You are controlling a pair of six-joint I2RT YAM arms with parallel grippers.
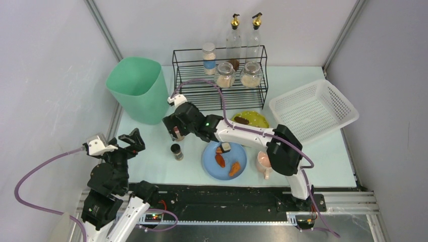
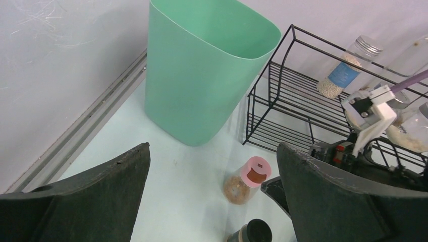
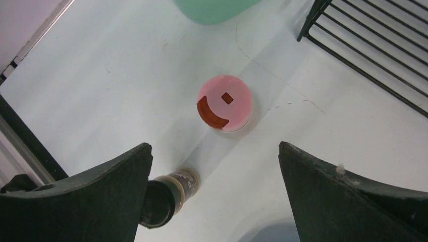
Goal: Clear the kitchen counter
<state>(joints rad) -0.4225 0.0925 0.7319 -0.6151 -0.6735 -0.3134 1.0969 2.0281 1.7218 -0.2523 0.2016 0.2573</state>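
1. Kitchen counter (image 1: 328, 161) lies beneath both grippers.
2. Right gripper (image 3: 213, 146) hangs with its fingers wide apart and grips nothing. A pink-lidded jar (image 3: 224, 103) stands below, just ahead of the fingertips.
3. Dark-capped jar (image 3: 164, 199) sits just beside one finger.
4. Left gripper (image 2: 213, 146) is spread wide and touches nothing.
5. Blue-labelled jar (image 2: 339, 75), far ahead of it, has print too small to read.
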